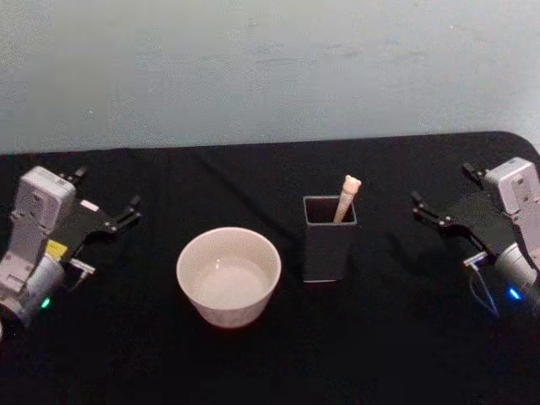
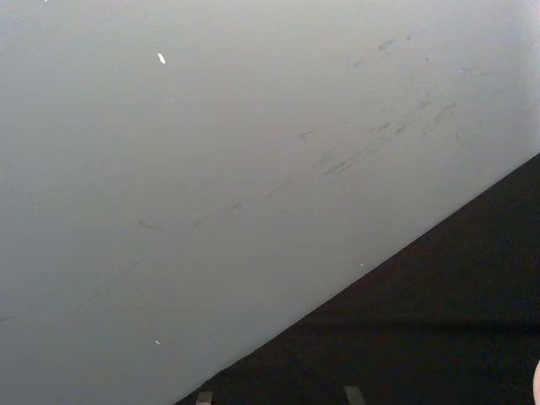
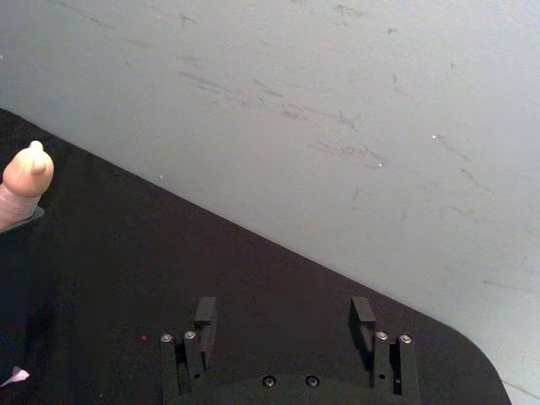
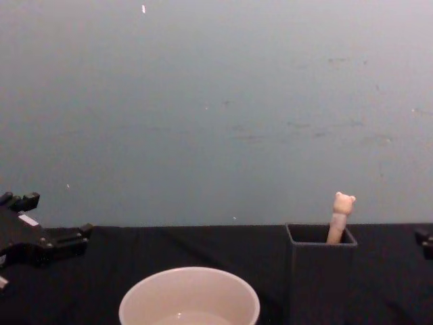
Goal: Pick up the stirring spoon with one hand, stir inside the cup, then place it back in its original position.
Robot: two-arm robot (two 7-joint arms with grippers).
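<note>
The stirring spoon [image 1: 348,196] stood nearly upright, bear head up, in the dark holder [image 1: 329,245] on the black table [image 1: 253,177] beside the cup [image 1: 228,274], nearer the right gripper [image 1: 440,192], whose fingers were spread wide and empty, than the equally spread, empty left gripper [image 1: 108,191].

The cup [image 1: 228,314] is cream-white, holder [image 1: 325,253] dark grey, spoon [image 1: 347,196] beige-pink, table [image 1: 380,354] black.

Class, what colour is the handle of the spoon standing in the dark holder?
The spoon has a beige-pink handle, seen best in the chest view.
</note>
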